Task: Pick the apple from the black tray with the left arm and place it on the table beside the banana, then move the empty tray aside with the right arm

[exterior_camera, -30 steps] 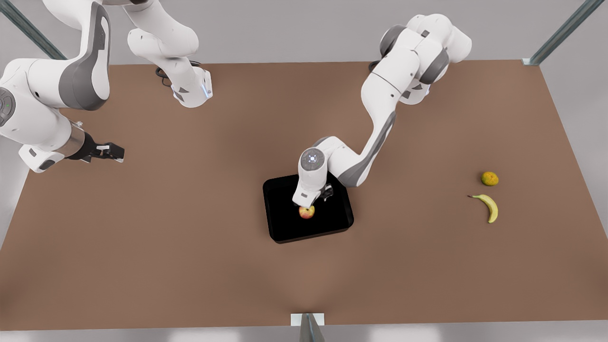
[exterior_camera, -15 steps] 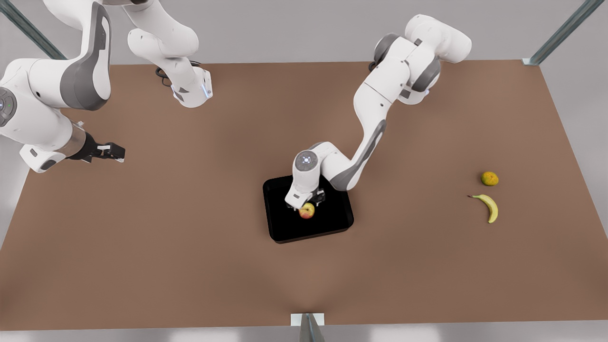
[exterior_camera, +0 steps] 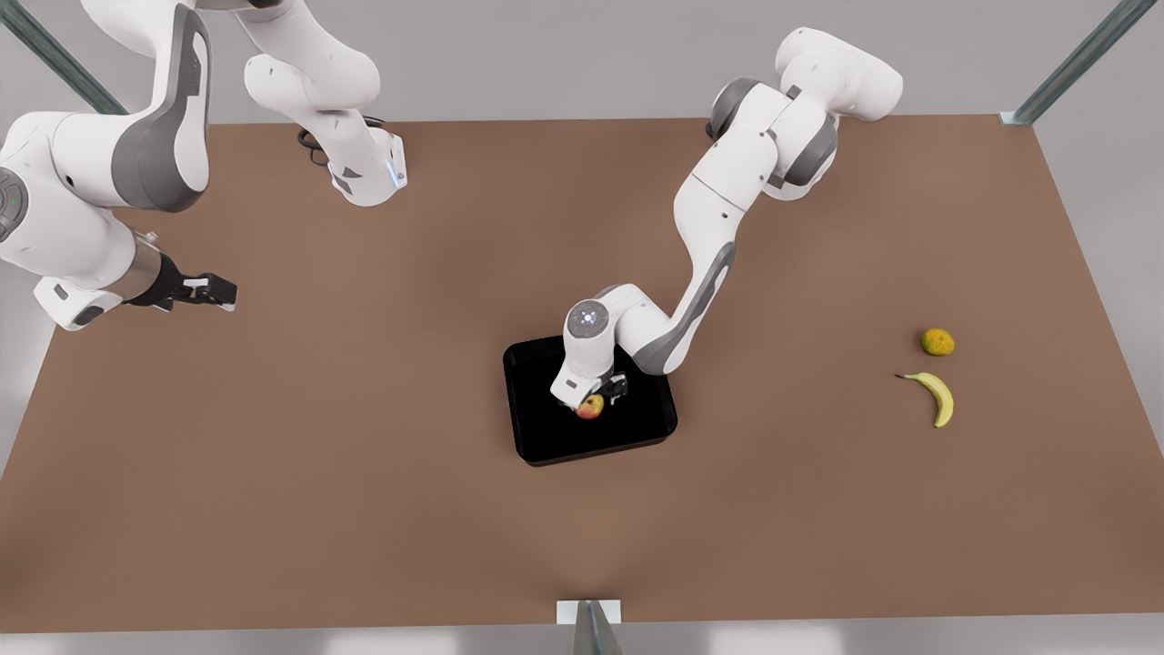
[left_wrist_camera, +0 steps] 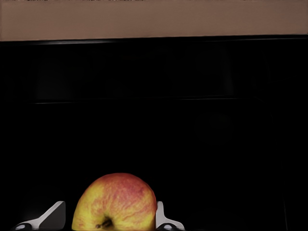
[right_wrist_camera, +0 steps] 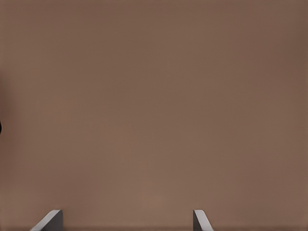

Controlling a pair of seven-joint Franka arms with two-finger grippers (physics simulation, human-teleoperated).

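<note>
The apple [exterior_camera: 590,407] [left_wrist_camera: 115,202], red and yellow, rests on the floor of the black tray [exterior_camera: 546,437] [left_wrist_camera: 202,120] near the table's middle. My left gripper [exterior_camera: 596,398] [left_wrist_camera: 109,204] has come down on it, its fingers [left_wrist_camera: 161,214] closed in on both sides of the fruit. The banana [exterior_camera: 937,397] lies far off toward the front view's right. My right gripper [exterior_camera: 214,293] [right_wrist_camera: 127,211] waits open above bare table [exterior_camera: 364,473] at the front view's left.
A bumpy yellow-green fruit [exterior_camera: 937,342] sits just behind the banana. Both arm bases stand at the far edge of the table. A small bracket [exterior_camera: 589,611] marks the near edge.
The left arm has lowered onto the apple, which now sits between the fingers and has shifted very slightly. The right arm has barely moved.
</note>
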